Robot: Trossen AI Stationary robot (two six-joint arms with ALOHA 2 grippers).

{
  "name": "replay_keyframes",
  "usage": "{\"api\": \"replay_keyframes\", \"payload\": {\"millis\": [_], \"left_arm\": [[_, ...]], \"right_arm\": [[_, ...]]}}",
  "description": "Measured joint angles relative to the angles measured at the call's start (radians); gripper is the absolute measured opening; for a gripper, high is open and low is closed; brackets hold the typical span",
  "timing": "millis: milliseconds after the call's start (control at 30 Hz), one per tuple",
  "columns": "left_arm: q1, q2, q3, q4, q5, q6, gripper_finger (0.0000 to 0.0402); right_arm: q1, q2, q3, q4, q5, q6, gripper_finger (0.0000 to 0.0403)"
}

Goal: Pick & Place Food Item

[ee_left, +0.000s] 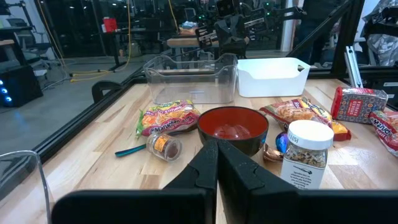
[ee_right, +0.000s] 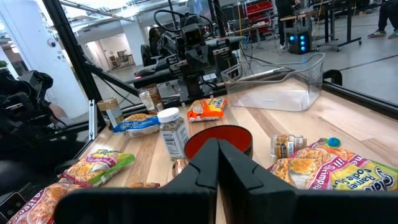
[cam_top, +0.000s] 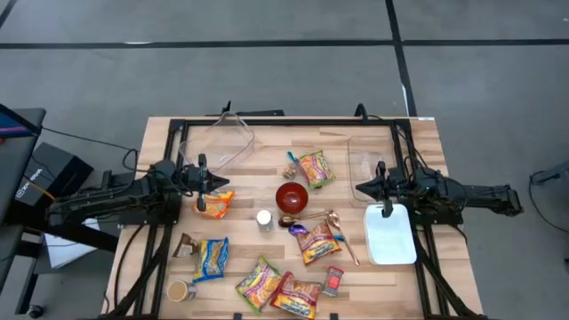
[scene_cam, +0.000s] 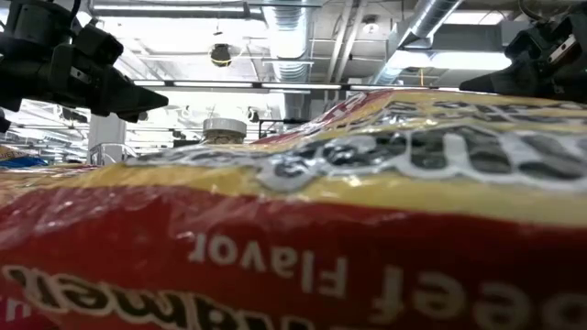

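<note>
The left gripper (cam_top: 216, 182) hangs over the left side of the wooden surface (cam_top: 267, 133), its fingers (ee_left: 208, 163) clenched together on nothing, just above an orange snack bag (cam_top: 215, 203). The right gripper (cam_top: 361, 188) faces it from the right side, fingers (ee_right: 211, 163) likewise pressed shut and empty, beside the white bin (cam_top: 390, 234) and the clear tub (cam_top: 369, 158) at the right edge. Between the two grippers sits a red bowl (cam_top: 292, 197) with a white-lidded spice jar (cam_top: 264, 219) just beside it, so the centre is crowded. Ramen packets lie scattered toward the near edge: one blue-and-yellow (cam_top: 212, 258), one green-edged (cam_top: 258, 283), and one red (cam_top: 299, 297) (it fills nearly the whole low view (scene_cam: 293, 238)). Another packet (cam_top: 316, 168) rests beyond the bowl. A second clear container (cam_top: 216, 142) stands at the far left corner. The barest stretch of wood lies along the far edge, between the two clear containers.
</note>
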Motion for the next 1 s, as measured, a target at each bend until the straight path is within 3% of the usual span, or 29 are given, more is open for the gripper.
{"api": "replay_keyframes", "payload": {"millis": [667,733,800,867,1000], "left_arm": [[0.000,0.000,0.000,0.003,0.000,0.001,0.0002],[0.000,0.011,0.000,0.109,0.001,0.005,0.0002],[-0.005,0.021,0.000,0.234,0.047,-0.124,0.0002],[-0.010,0.031,0.000,0.394,0.150,-0.232,0.0002],[-0.021,0.038,0.000,0.873,0.350,-0.430,0.0002]], "right_arm": [[0.000,0.000,0.000,0.000,0.000,0.000,0.0000],[0.000,0.000,0.000,0.000,0.000,0.000,0.0000],[0.000,0.000,0.000,0.000,0.000,0.000,0.0000],[0.000,0.000,0.000,0.000,0.000,0.000,0.0000],[0.000,0.000,0.000,0.000,0.000,0.000,0.0000]]}}
